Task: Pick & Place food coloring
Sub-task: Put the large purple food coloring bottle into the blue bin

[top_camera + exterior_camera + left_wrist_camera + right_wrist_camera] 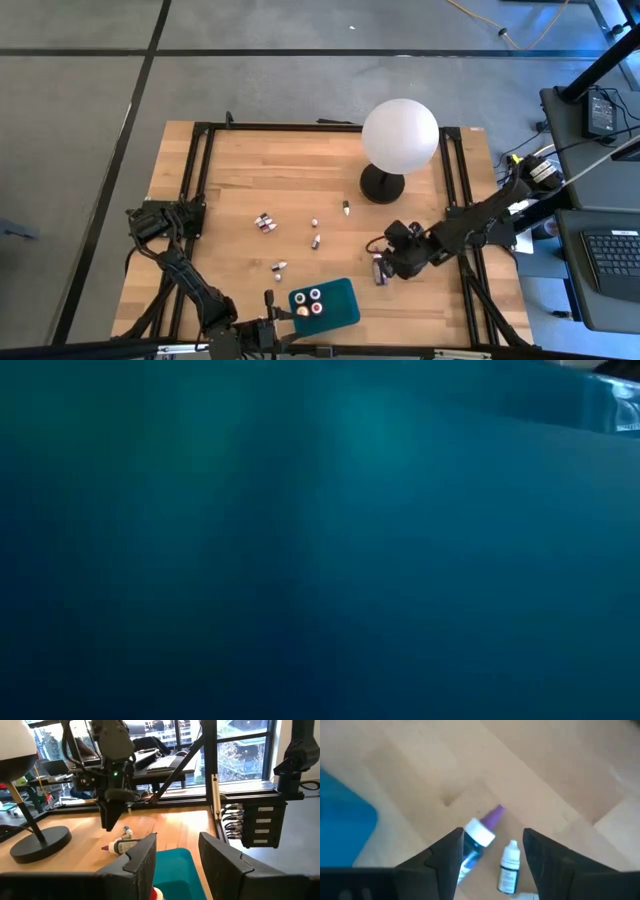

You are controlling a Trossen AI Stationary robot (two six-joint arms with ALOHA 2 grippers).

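Between the teal tray (pixel 325 305) and the table's right rail, the right hand (pixel 490 852) hangs released over two lying food coloring bottles (pixel 510 867). Judged best: centre on one bottle only, descend, then clench. At the tray's near-left corner, the left hand (pixel 177 865) waits, released. Low view is blocked by teal; labels unreadable.

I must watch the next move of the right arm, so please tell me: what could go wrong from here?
1. The open right gripper hovers over two bottles lying side by side, a purple-tipped one and a white-capped one; it may catch both or knock one away.
2. The teal tray is near; a nudged bottle could roll against it.
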